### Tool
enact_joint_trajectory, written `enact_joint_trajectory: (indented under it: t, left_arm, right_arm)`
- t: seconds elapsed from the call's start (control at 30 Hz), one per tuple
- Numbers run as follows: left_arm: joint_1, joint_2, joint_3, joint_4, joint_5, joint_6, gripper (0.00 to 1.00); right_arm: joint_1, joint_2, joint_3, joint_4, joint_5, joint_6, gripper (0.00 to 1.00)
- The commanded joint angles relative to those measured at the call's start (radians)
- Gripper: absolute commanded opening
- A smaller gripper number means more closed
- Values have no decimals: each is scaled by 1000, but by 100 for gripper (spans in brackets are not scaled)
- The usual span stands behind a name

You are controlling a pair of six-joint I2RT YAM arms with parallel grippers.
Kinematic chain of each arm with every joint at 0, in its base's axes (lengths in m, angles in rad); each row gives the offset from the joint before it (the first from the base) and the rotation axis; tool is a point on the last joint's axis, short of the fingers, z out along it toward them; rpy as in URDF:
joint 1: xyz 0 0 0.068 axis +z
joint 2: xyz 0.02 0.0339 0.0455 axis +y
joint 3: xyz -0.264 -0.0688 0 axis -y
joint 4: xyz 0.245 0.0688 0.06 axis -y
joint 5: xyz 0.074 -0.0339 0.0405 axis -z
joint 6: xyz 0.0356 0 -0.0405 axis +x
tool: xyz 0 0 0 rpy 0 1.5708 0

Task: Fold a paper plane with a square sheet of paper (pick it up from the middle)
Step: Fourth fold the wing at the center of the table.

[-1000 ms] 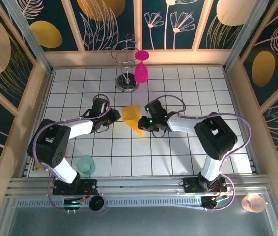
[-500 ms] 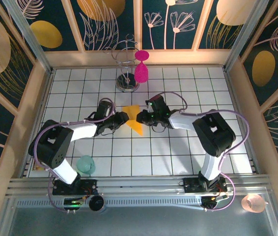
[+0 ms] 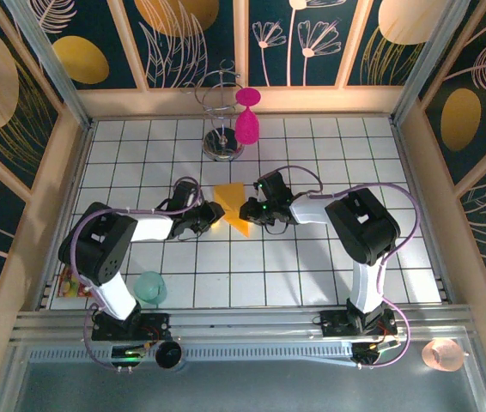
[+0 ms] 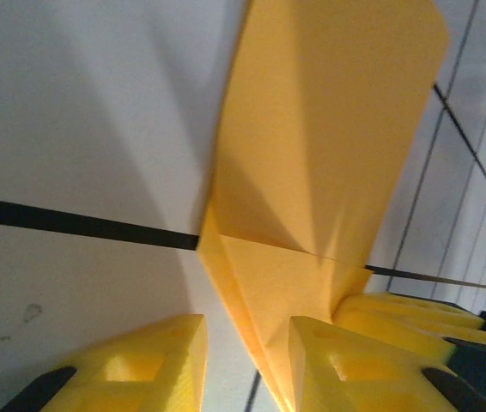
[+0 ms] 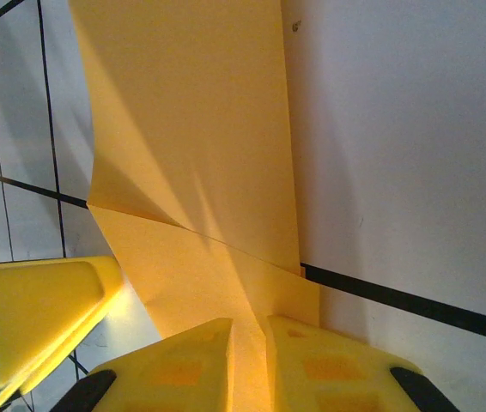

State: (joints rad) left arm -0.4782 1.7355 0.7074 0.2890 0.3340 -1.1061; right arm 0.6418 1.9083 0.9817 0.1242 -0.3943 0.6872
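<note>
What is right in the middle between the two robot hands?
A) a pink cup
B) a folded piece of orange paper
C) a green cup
B: the orange paper lies between the left gripper and the right gripper, and the right wrist view shows the right gripper's fingers parted over it.

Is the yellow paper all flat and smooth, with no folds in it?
No, the thin orange-yellow paper has a sharp diagonal crease running across it in the right wrist view.
</note>
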Motion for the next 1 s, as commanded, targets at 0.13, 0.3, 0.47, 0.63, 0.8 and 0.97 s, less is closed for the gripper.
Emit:
enact_joint_trajectory:
  t: [0.13,0.3,0.47,0.63,0.8,0.97]
  left_arm:
    - [-4,31,38,8,13,-7,23]
    - [-3,41,54,13,18,-3,22]
    - [-3,43,66,33,30,0,21]
    - [10,53,67,95,84,-12,22]
    - [35,84,72,123,133,8,23]
    - [50,134,93,128,186,34,22]
  right_arm:
    - [-5,38,12,-33,11,-14,18]
    - [-5,38,7,-34,14,-18,17]
    - [-5,41,6,-38,17,-21,17]
    - [-7,40,5,-34,17,-26,17]
    - [-7,45,5,-31,14,-32,17]
    - [-8,49,5,-27,11,-35,17]
